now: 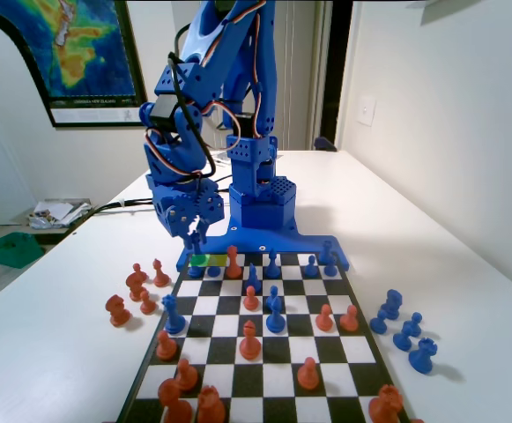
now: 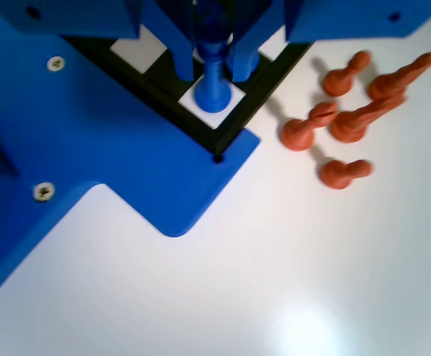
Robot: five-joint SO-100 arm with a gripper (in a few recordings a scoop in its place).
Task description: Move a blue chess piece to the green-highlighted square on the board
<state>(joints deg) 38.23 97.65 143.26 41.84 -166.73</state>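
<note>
Fixed view: your gripper (image 1: 196,231) is hanging low over the board's (image 1: 359,337) far-left corner, at the green-highlighted square (image 1: 204,259). Wrist view: jaws are sitting narrow either side of the blue chess piece (image 2: 214,74), standing upright on that corner square; contact unclear, can't tell grip. Orange-red pieces (image 2: 345,119) are standing off-board right.

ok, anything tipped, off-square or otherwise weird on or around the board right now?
Nothing stands out. The blue chess piece stands upright between the gripper jaws on the board's far corner square, where the green-highlighted square is. Captured orange pieces stand grouped on the table beside that corner.
</note>
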